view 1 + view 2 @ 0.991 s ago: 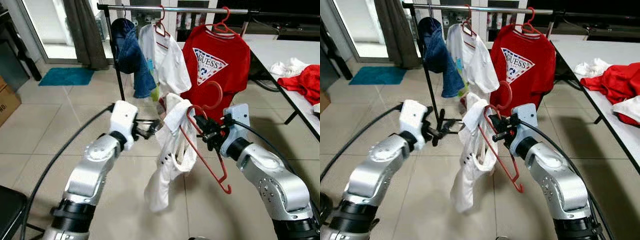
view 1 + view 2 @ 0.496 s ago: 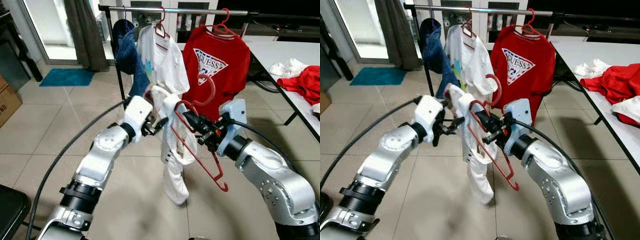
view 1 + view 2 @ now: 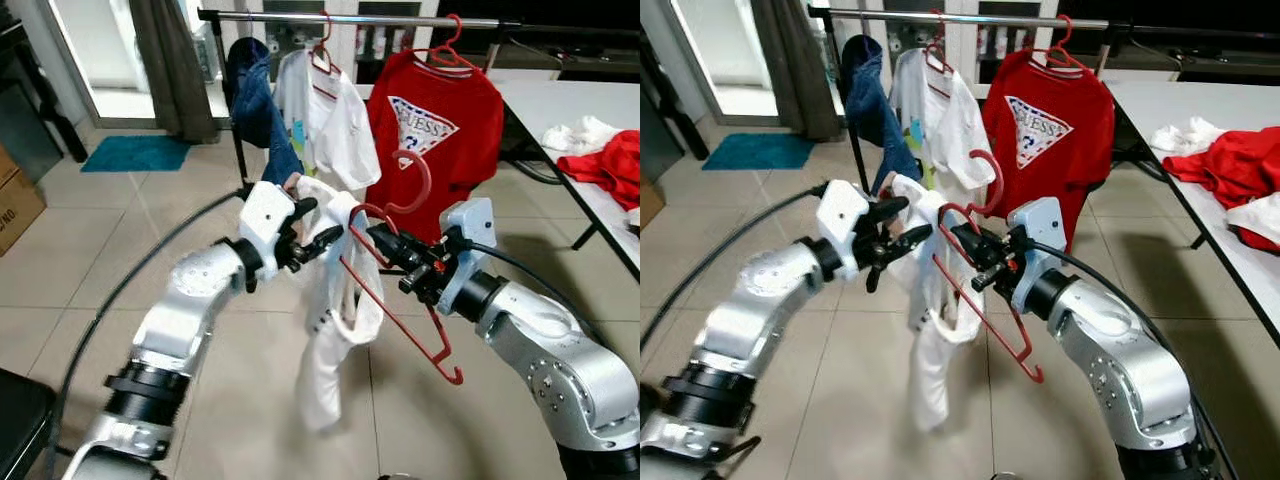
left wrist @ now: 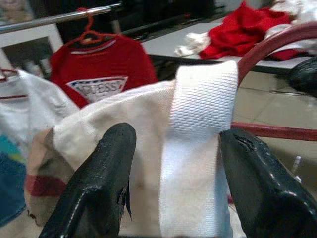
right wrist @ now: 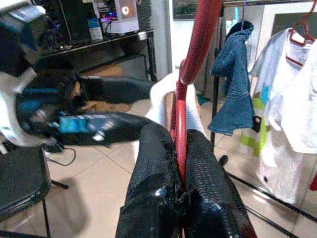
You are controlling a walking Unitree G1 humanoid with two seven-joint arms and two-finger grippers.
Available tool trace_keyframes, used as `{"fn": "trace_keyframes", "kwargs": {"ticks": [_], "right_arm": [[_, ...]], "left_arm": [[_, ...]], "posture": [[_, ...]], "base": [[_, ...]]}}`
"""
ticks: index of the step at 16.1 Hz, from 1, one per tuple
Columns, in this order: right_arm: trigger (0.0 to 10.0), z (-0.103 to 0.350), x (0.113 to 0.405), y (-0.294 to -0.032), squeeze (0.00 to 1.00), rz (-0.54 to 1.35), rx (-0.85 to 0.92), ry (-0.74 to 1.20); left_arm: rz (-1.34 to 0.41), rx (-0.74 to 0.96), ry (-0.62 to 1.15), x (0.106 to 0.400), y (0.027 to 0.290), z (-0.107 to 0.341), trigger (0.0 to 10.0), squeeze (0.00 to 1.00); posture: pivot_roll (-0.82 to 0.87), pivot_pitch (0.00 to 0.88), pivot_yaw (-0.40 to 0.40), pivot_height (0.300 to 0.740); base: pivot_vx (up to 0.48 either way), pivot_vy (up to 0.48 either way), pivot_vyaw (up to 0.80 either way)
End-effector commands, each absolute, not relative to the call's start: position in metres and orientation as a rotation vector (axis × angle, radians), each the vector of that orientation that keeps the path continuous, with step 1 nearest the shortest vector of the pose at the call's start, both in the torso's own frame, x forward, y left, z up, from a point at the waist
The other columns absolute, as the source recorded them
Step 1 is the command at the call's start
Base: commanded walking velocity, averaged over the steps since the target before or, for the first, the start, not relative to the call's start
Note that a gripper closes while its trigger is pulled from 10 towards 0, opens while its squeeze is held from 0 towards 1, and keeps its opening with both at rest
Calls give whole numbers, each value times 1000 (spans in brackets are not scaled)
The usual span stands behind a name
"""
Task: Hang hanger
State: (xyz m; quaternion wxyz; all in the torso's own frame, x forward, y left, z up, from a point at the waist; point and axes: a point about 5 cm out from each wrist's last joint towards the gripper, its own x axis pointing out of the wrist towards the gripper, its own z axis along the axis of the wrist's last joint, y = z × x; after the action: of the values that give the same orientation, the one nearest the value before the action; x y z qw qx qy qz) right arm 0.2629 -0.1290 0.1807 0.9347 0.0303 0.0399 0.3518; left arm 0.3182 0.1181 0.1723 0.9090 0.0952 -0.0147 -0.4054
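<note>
A red plastic hanger (image 3: 404,303) carries a white garment (image 3: 335,330) that hangs limp from one of its shoulders. My right gripper (image 3: 385,244) is shut on the hanger's upper bar, as its wrist view (image 5: 177,135) shows, with the hook (image 3: 416,186) pointing up. My left gripper (image 3: 324,218) is open, and its fingers straddle the garment's ribbed collar (image 4: 198,148) right beside the hanger. The clothes rail (image 3: 350,18) runs across the back and holds a denim piece (image 3: 258,100), a white t-shirt (image 3: 325,120) and a red t-shirt (image 3: 432,120).
The rack's black post (image 3: 238,140) stands behind my left arm. A white table (image 3: 560,100) on the right bears red and white clothes (image 3: 610,160). A teal mat (image 3: 135,153), a cardboard box (image 3: 15,205) and a black chair (image 3: 15,420) lie to the left.
My left gripper rose to the garment's collar and its fingers spread apart. The right gripper shifted the hanger up and left, and the garment swung with it.
</note>
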Motion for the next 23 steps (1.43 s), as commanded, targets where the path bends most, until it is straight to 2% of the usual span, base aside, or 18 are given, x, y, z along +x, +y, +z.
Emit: {"fn": "trace_keyframes", "kwargs": {"ticks": [1,2,4,8,9,10,13,14,15,16,23], "right_arm": [[10000,192,263,-132,0,742,41,41],[10000,192,263,-132,0,742,41,41],[10000,193,257,-133,0,824,23,46],[10000,201,240,-133,0,1014,42,37],[10000,202,238,-133,0,1037,41,36],[10000,202,236,-133,0,1051,41,35],[10000,207,230,-135,0,1107,62,22],[10000,208,229,-135,0,1109,63,22],[10000,208,229,-136,0,1107,62,21],[10000,208,229,-136,0,1104,62,20],[10000,208,229,-137,0,1107,66,18]], "left_arm": [[-840,185,-75,322,139,195,10000,1000],[-840,185,-75,322,139,195,10000,1000],[-804,284,-47,326,186,206,10000,1000],[-706,373,90,331,234,197,10000,1000],[-714,361,116,330,237,194,10000,812],[-734,346,139,329,238,191,10000,0],[-798,348,209,328,246,177,10000,0],[-840,328,207,326,244,176,1569,0],[-867,317,205,325,242,175,1569,0],[-878,312,209,324,242,174,0,0],[-898,276,233,323,250,166,0,0]], "posture": [[-167,0,47,740],[-167,0,47,740],[-165,0,52,740],[-164,0,54,740],[-165,0,54,740],[-165,0,56,740],[-169,0,62,740],[-173,0,69,740],[-173,0,69,740],[-174,0,71,740],[-174,0,72,740]], "base": [[0,0,0],[0,0,0],[0,0,0],[0,0,0],[0,0,0],[0,0,0],[0,0,0],[0,0,0],[0,0,0],[0,0,0],[0,0,0]]}}
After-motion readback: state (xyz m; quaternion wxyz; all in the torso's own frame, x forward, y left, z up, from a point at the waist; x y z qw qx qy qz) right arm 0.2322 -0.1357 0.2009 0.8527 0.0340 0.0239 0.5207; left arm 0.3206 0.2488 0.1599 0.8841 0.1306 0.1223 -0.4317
